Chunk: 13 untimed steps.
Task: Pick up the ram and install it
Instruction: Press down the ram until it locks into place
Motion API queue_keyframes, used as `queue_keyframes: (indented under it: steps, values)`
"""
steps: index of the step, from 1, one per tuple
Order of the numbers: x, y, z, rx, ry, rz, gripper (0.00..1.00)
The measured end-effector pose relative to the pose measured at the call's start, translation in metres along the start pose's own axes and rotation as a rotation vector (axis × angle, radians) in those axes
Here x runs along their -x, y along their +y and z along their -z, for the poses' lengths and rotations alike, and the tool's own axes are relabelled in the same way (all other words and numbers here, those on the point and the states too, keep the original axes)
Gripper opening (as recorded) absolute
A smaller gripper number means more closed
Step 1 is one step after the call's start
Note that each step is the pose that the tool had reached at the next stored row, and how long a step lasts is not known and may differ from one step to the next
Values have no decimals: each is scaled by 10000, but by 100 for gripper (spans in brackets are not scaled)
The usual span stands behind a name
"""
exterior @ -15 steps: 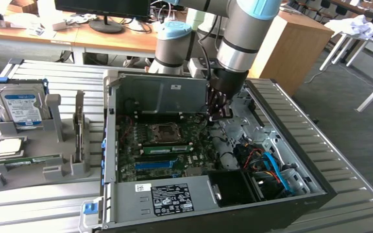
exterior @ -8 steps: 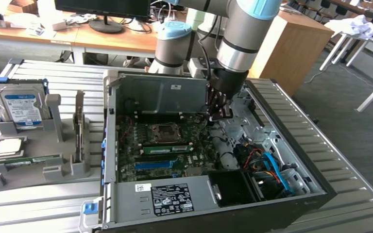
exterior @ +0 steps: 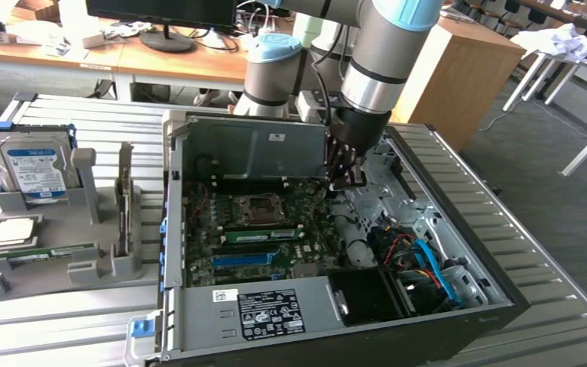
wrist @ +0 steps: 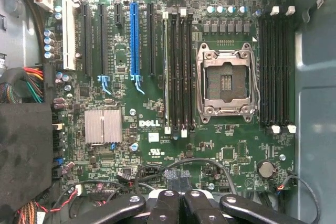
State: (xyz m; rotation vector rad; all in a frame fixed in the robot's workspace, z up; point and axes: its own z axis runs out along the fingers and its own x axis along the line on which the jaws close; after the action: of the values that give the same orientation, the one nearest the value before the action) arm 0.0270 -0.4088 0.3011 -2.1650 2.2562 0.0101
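Note:
A green ram stick (exterior: 263, 235) stands on edge in a memory slot of the motherboard, beside the bare processor socket (exterior: 261, 208). In the wrist view it is a thin pale strip (wrist: 167, 77) in the outermost of the black slots next to the socket (wrist: 227, 82). My gripper (exterior: 347, 182) hangs inside the open computer case (exterior: 446, 222), above the board and to the exterior view's right of the socket. Its black fingers (wrist: 167, 205) are shut together with nothing between them, clear of the stick. Another green stick (exterior: 40, 253) lies in the grey holder.
The grey holder (exterior: 59, 271) at the exterior view's left also carries a blue-labelled hard drive (exterior: 37, 170) and a silver processor chip (exterior: 15, 232). Cables (exterior: 426, 264) and a grey power supply (exterior: 263, 313) fill the case's near end. Desks stand behind.

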Motion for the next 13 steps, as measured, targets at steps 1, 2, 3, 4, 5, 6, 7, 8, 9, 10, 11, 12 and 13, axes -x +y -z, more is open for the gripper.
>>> queue_keyframes:
  steps: [1, 2, 3, 4, 5, 6, 7, 8, 9, 10, 11, 12, 13]
  values:
    - [0, 0, 0, 0, 1, -22, 10]
    - [0, 0, 0, -1, 1, -57, 10]
    - [0, 0, 0, -1, 1, -103, 10]
    - [0, 0, 0, -2, 1, -162, 10]
    - [0, 0, 0, -3, 2, -225, 10]
    - [0, 0, 0, -4, 3, -312, 10]
    - [0, 0, 0, -6, 4, -409, 10]
    - [0, 0, 0, -8, 5, -526, 10]
    - [0, 0, 0, -10, 7, -660, 10]
    - [0, 0, 0, -12, 11, -810, 10]
    - [0, 0, 0, -15, 15, -963, 10]
    - [0, 0, 0, -18, 21, -1133, 10]
    - [0, 0, 0, -21, 28, -1280, 10]
